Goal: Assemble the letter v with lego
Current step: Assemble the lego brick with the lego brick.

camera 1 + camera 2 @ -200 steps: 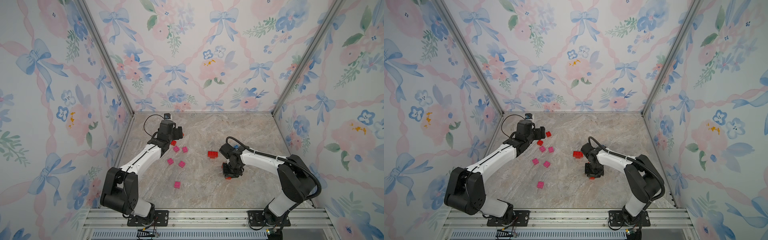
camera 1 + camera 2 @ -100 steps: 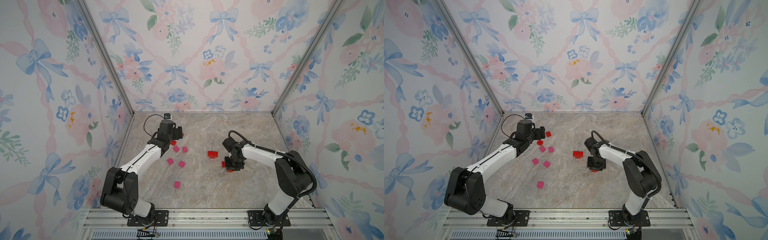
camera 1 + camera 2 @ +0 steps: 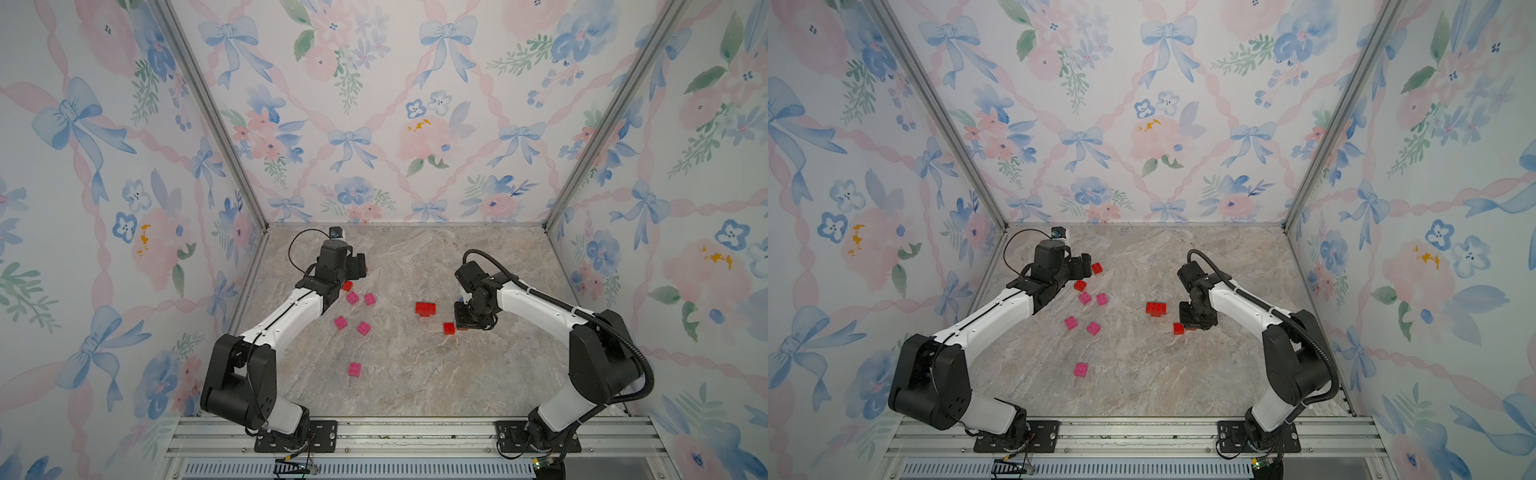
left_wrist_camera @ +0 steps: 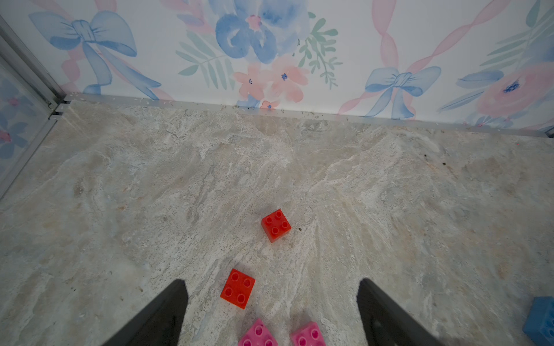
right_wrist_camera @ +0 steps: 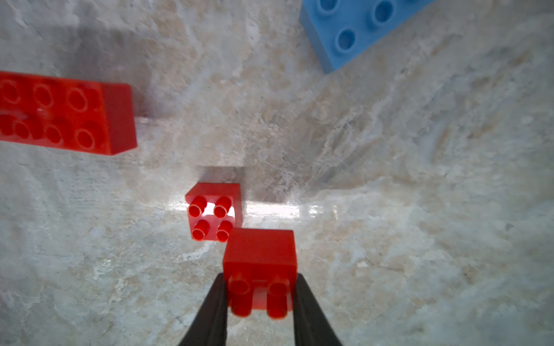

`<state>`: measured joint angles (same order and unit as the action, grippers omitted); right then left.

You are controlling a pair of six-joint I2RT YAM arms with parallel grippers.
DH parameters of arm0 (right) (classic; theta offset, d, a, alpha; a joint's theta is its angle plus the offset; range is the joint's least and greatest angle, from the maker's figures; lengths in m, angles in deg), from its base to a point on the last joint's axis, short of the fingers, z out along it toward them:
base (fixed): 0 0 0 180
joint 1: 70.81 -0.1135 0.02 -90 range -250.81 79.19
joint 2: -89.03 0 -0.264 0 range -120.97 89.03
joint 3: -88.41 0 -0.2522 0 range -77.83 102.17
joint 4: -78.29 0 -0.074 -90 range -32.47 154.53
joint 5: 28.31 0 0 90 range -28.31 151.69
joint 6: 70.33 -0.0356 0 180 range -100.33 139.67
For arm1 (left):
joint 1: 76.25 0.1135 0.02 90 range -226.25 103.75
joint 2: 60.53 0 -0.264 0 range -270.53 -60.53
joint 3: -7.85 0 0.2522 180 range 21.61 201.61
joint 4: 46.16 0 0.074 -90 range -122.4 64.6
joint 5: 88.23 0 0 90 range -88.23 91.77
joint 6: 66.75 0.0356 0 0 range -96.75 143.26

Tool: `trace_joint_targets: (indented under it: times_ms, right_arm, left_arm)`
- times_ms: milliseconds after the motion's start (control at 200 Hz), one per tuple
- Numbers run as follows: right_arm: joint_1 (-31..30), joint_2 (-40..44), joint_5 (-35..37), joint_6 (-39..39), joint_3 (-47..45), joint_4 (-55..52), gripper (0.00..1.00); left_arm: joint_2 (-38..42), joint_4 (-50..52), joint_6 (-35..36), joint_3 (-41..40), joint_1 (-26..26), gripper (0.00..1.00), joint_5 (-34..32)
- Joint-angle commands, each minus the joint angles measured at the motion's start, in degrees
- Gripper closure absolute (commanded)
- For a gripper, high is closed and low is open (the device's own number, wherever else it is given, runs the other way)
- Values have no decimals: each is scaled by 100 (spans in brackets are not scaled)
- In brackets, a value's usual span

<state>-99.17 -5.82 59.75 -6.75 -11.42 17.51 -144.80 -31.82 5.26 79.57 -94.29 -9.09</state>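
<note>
My right gripper [image 5: 260,277] is shut on a small red square lego brick [image 5: 260,254], held tilted just above the table. Just ahead of it another red square brick [image 5: 214,211] sits studs up. A longer red block [image 3: 425,308] lies to their left, and a blue brick [image 5: 353,30] lies behind. In a top view the right gripper [image 3: 467,323] hangs beside the loose red brick [image 3: 449,328]. My left gripper [image 4: 272,281] is open high over a red brick [image 4: 238,288], with a second red brick [image 4: 275,225] beyond. Two pink bricks [image 4: 257,334] lie near its fingers.
Several pink bricks [image 3: 363,328] are scattered left of centre, one of them [image 3: 354,369] nearer the front. The enclosure's back wall [image 4: 269,60] and left wall stand close to the left arm [image 3: 291,311]. A metal rail [image 3: 415,432] runs along the front edge.
My right gripper has moved toward the back with the red brick in it, and a loose red brick now shows beside it. The left arm has not moved.
</note>
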Motion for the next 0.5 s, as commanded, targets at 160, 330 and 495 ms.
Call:
trace_joint_targets:
  times_ms: [160, 330, 495]
  right_arm:
    - [-135, -411, -203, 210, 289, -103, 86]
    - [-161, -558, -228, 284, 329, -147, 86]
    - [-161, -657, -168, 329, 361, -208, 87]
  left_arm:
    - [7, 94, 68, -30, -35, 9, 32]
    - [24, 97, 77, -29, -43, 9, 17]
    - [25, 100, 73, -25, -35, 9, 7]
